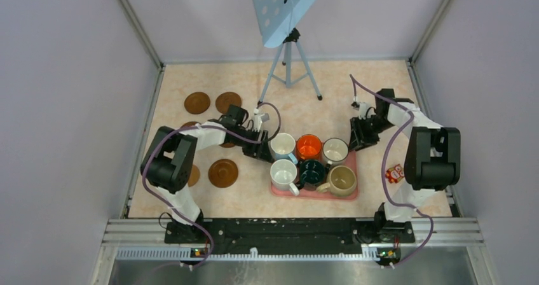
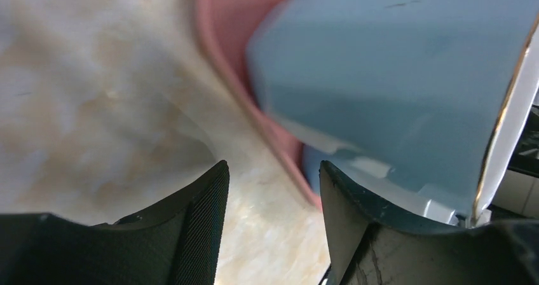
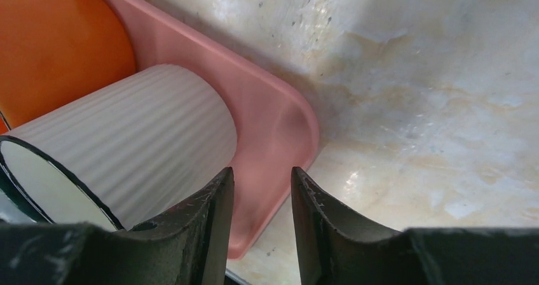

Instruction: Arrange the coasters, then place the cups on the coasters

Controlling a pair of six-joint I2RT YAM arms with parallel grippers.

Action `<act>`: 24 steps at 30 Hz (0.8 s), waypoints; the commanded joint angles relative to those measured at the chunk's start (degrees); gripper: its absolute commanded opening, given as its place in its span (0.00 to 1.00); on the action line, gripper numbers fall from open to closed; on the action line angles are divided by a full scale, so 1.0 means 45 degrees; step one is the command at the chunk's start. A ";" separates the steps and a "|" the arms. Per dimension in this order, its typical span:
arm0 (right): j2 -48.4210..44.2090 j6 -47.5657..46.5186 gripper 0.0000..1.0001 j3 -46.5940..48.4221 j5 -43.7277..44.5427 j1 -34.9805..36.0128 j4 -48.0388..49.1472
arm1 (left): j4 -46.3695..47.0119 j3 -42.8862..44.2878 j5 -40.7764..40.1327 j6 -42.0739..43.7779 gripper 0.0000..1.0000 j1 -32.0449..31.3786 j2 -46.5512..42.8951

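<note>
Six cups stand on a pink tray (image 1: 313,194): a white one with a pale blue outside (image 1: 283,146), orange (image 1: 309,146), white with a dark rim (image 1: 335,150), white (image 1: 283,172), dark green (image 1: 311,172) and beige (image 1: 342,179). Brown coasters (image 1: 197,102) (image 1: 228,101) (image 1: 223,172) lie on the table to the left; others are partly hidden under the left arm. My left gripper (image 1: 262,150) (image 2: 273,165) is open at the tray's left rim (image 2: 222,75), beside the blue cup (image 2: 394,75). My right gripper (image 1: 353,144) (image 3: 262,170) is open, straddling the tray's far right corner (image 3: 279,126) beside the ribbed white cup (image 3: 152,139).
A tripod (image 1: 289,62) holding a blue perforated panel (image 1: 283,5) stands at the back centre. A small red and white object (image 1: 395,173) lies right of the tray by the right arm. Grey walls close in the table on three sides.
</note>
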 commanded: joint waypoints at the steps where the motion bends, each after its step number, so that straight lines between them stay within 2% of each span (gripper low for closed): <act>1: 0.0401 0.0528 0.38 -0.0267 -0.0708 -0.0020 -0.0114 | 0.1483 -0.0434 0.0482 -0.1311 0.61 -0.0558 -0.0021; 14: 0.0943 0.0658 0.33 -0.0898 0.0442 -0.0009 0.0121 | 0.2007 -0.0549 -0.0004 -0.1381 0.57 -0.0668 0.1227; 18: 0.1225 0.0844 0.28 -0.0980 0.0448 -0.0005 0.0275 | 0.2010 -0.0315 -0.0157 -0.1380 0.51 -0.0672 0.1593; 21: 0.1352 0.0917 0.22 -0.0927 0.0344 0.0023 0.0366 | 0.1981 -0.0096 -0.0238 -0.1380 0.42 -0.0670 0.1828; 24: 0.1415 0.0714 0.22 -0.0613 0.0257 0.0030 0.0047 | 0.1832 0.0129 -0.0334 -0.1353 0.37 -0.0670 0.1943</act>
